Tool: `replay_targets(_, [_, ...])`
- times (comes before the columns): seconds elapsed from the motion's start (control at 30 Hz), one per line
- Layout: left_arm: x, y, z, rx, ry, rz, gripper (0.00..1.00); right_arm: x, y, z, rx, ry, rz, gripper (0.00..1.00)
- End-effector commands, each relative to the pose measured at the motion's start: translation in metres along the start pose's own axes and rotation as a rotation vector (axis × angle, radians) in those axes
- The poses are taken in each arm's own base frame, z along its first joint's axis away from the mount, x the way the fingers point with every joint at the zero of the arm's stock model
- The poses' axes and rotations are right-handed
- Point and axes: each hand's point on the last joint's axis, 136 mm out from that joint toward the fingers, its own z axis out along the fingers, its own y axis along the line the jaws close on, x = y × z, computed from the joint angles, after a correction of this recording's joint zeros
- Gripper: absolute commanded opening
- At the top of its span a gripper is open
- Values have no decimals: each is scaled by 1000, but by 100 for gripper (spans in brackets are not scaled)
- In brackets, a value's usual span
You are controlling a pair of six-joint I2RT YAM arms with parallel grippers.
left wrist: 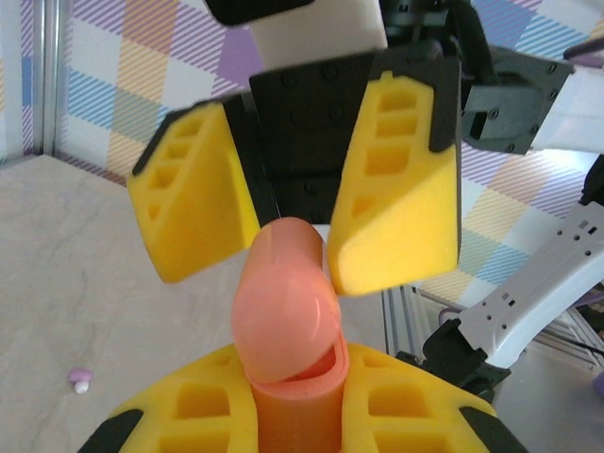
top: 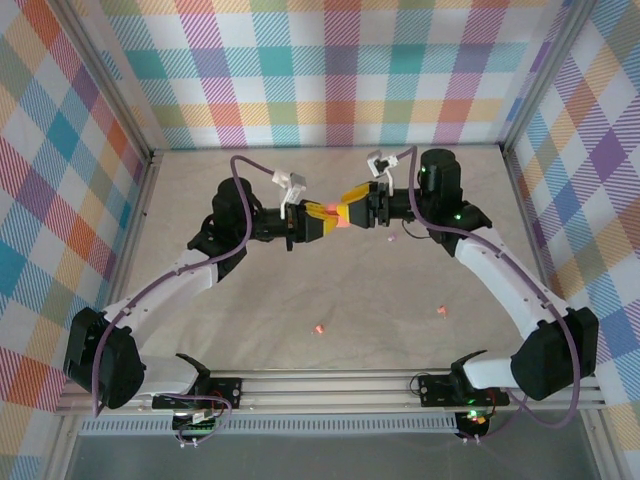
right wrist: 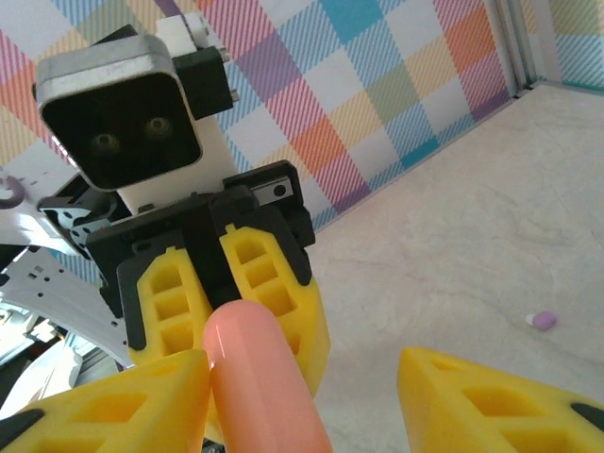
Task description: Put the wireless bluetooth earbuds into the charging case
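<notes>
the pale surface (top: 250, 300) is seen under two arms meeting mid-air at its centre. the left gripper (left wrist: 297, 401) is clamped on the base of one charging case (left wrist: 283, 302), a glossy orange-pink pebble with a gap seen between lid and base. the right gripper (right wrist: 302, 377) is held apart around the lid, one finger touching it and the other clear. two orange-pink earbuds (top: 319, 327) (top: 440, 311) are left loose on the surface nearer the bases, well apart. one purple earbud (right wrist: 542, 320) is counted near the right arm.
</notes>
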Motion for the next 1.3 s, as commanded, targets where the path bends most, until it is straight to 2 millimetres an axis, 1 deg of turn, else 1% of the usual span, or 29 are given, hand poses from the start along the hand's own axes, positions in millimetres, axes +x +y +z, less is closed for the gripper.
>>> replay_targets(0.0, [-4,-17,3,67,17,61,0,5,-18,3,81,28,20,54])
replay_targets(0.3, [3,-12,0,20,25,86,0,7,-37,-1,194,41,60,56])
replay_targets(0.4, [11,-7,-1,-1,38,85,0,7,-42,-2,215,40,84,57])
replay_targets(0.6, [46,16,-3,-83,95,49,0,2,-33,-9,229,17,107,61])
replay_targets(0.7, [64,31,-5,-122,104,-8,0,6,-29,-15,251,23,143,62])
replay_targets(0.8, [80,46,-11,-180,97,-60,0,16,-23,-20,253,36,196,62])
replay_targets(0.87, [88,55,-17,-228,88,-83,0,25,-18,-24,246,37,223,62])
replay_targets(0.93, [95,63,-27,-281,73,-101,0,36,-19,-29,277,32,260,61])
replay_targets(1.0, [102,68,-36,-328,62,-120,0,53,-24,-35,327,35,301,60])
replay_targets(1.07, [110,73,-48,-386,60,-145,0,79,-36,-41,394,57,355,57])
replay_targets(1.13, [114,72,-58,-423,61,-152,0,110,-47,-43,444,99,413,54])
replay_targets(1.2, [117,69,-69,-473,64,-157,0,143,-54,-40,474,159,458,50])
replay_targets(1.27, [118,64,-81,-519,53,-150,0,174,-56,-32,490,236,465,48])
